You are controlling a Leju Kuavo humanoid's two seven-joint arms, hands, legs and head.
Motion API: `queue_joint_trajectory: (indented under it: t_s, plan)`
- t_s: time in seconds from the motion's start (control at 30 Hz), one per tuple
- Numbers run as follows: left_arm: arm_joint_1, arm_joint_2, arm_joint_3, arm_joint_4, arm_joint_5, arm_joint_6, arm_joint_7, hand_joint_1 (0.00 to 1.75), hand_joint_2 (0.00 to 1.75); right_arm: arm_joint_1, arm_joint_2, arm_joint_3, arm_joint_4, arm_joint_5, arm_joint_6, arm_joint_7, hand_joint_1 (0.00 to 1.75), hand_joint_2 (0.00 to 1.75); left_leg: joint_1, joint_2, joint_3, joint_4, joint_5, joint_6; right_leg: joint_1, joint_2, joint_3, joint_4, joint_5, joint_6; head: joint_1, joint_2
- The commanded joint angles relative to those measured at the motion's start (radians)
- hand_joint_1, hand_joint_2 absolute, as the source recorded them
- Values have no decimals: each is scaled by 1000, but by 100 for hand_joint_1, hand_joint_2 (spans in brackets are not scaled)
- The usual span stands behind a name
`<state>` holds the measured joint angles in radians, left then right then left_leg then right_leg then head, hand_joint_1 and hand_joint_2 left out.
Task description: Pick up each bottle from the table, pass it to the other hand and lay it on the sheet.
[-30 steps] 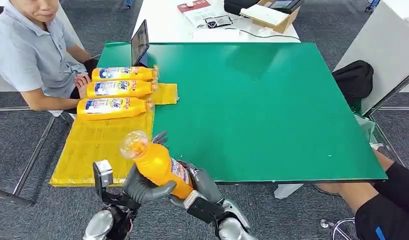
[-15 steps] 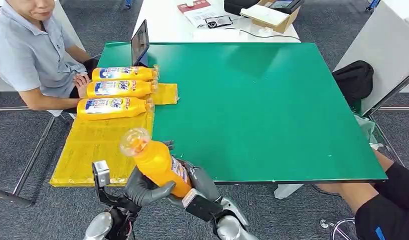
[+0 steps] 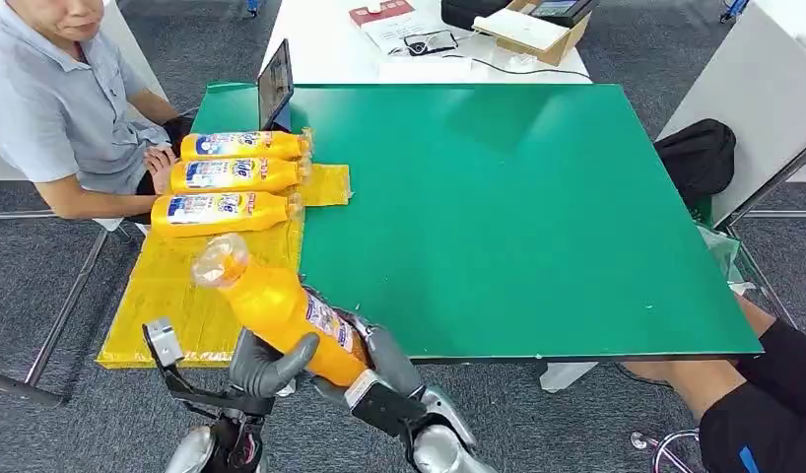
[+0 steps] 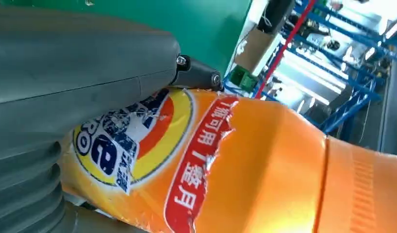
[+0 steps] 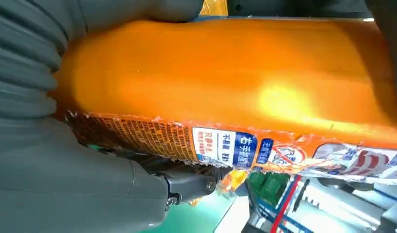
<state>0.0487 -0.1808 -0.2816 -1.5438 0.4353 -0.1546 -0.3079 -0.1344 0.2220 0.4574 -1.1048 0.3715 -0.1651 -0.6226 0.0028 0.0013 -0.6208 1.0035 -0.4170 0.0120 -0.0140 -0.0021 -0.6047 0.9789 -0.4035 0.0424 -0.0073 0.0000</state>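
A: So, which step is this?

B: The hand-over, I'd judge. The orange bottle (image 3: 281, 307) sits at the lower left of the head view, tilted, cap toward the upper left, over the near edge of the yellow sheet (image 3: 172, 296). Both hands are on its lower body: the left hand (image 3: 264, 365) curls its fingers around it from the left, and the right hand (image 3: 379, 360) is around it from the right.

A: Are both really gripping?

B: I can't be sure. In the left wrist view the grey thumb (image 4: 85, 63) lies against the label, and in the right wrist view the right hand's fingers (image 5: 51, 145) are around the bottle. Which hand bears the weight, I cannot tell.

A: What does the next move call for?

B: Probably the right hand drawing away, then the left laying the bottle flat on the bare sheet, below the row.

A: What else is about?

B: Three laid bottles (image 3: 227, 175) lie side by side at the sheet's far end, on the green table (image 3: 517, 217). A seated person (image 3: 59, 108) at the upper left rests a hand beside them, and a laptop (image 3: 275, 84) stands behind. The laid bottles and that hand are the things to keep clear of.
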Motion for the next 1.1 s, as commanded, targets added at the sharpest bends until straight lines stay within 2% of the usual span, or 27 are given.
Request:
queue_joint_trajectory:
  t_s: [0.03,0.07,0.1,0.13,0.2,0.23,0.27,0.3,0.33,0.4,0.43,0.5,0.57,0.6,0.67,0.7,0.73,0.87,1.1]
  plan:
    - [-82,-6,90,56,-38,136,21,175,175,29,-10,49,77,31,-53,26,0,175,1,-2,5,-1,-1,-1,1,-2,6,-2,-2,-2,0,0]
    - [-89,4,95,67,-49,143,18,175,175,29,-8,50,77,35,-67,28,0,0,2,-3,7,-1,-2,-1,2,-3,8,-2,-2,-2,0,0]
    - [-98,21,104,77,-79,161,7,175,175,26,-7,48,74,36,-79,26,0,0,1,-2,4,-1,0,-1,1,-2,5,-1,-1,-1,0,0]
    - [-106,27,106,87,-88,159,6,175,175,24,-7,47,71,34,-83,29,0,0,2,-3,10,-1,-3,-2,2,-2,11,-1,-4,-3,0,0]
    - [-125,58,108,117,-173,195,22,175,175,18,-5,31,62,29,-123,32,0,0,2,-1,12,-2,-4,-2,2,0,12,-1,-4,-4,0,0]
    - [-133,69,106,131,-202,202,20,175,175,22,-1,17,52,26,-149,26,0,0,1,-1,8,-1,-3,-2,2,-1,9,-1,-3,-3,0,0]
    - [-146,78,112,150,-250,219,28,175,175,26,12,-16,31,18,-227,-1,0,0,1,0,9,-2,-2,-2,2,0,9,-1,-3,-3,0,0]
    - [-148,80,115,151,-250,219,28,175,175,21,11,-16,29,18,-226,-1,0,0,0,-2,4,-2,0,-1,0,-1,4,-1,-1,-2,0,0]
    - [-154,82,120,161,-264,218,30,175,175,23,8,-21,14,14,-229,3,0,0,1,-3,7,-2,-1,-1,1,-2,8,-1,-2,-3,0,0]
    - [-185,95,122,194,-361,249,35,175,175,32,23,-76,-36,-13,-361,-66,0,0,0,-1,7,-2,-1,-1,1,-1,7,0,-2,-2,0,0]
    - [-213,144,74,224,-542,331,59,175,175,39,27,-99,-87,-30,-435,-76,0,0,0,-1,2,-1,0,-1,0,-1,2,0,-1,-1,0,0]
    - [-249,140,108,277,-620,322,51,175,175,36,12,-107,-104,-46,-437,-75,0,0,0,-4,2,-1,1,-1,0,-3,3,0,-1,-1,0,0]
    - [-330,190,64,395,-950,394,126,175,175,48,-3,-112,-187,-81,-490,-76,0,0,0,-6,3,-1,1,0,0,-5,4,0,-1,-1,0,0]
    - [-344,185,80,420,-958,388,114,175,175,47,-6,-117,-189,-82,-485,-76,0,0,0,-5,3,-1,1,-1,0,-5,5,0,-1,-2,0,0]
    - [-414,212,57,523,-1146,383,166,175,175,54,-8,-135,-223,-83,-480,-76,0,0,0,-5,2,-1,1,0,0,-4,3,0,-1,-1,0,0]
    - [-428,209,69,546,-1154,377,156,175,175,56,-8,-142,-227,-80,-473,-76,0,0,0,-7,3,-1,1,-1,0,-7,5,0,-1,-2,0,0]
    - [-467,228,47,606,-1243,364,200,175,175,57,-8,-150,-224,-75,-454,-76,0,0,1,-8,5,-1,1,-1,1,-7,7,0,-2,-2,0,0]
    - [-573,258,38,794,-1387,348,240,175,175,67,-3,-166,-210,-67,-410,-76,0,0,1,-5,6,-1,1,-1,1,-5,7,-1,-1,-2,0,0]
    - [-658,292,13,945,-1570,383,284,175,175,94,-11,-167,-180,-63,-371,-76,0,0,1,-2,7,-1,0,-1,2,-2,7,0,-1,-2,0,0]
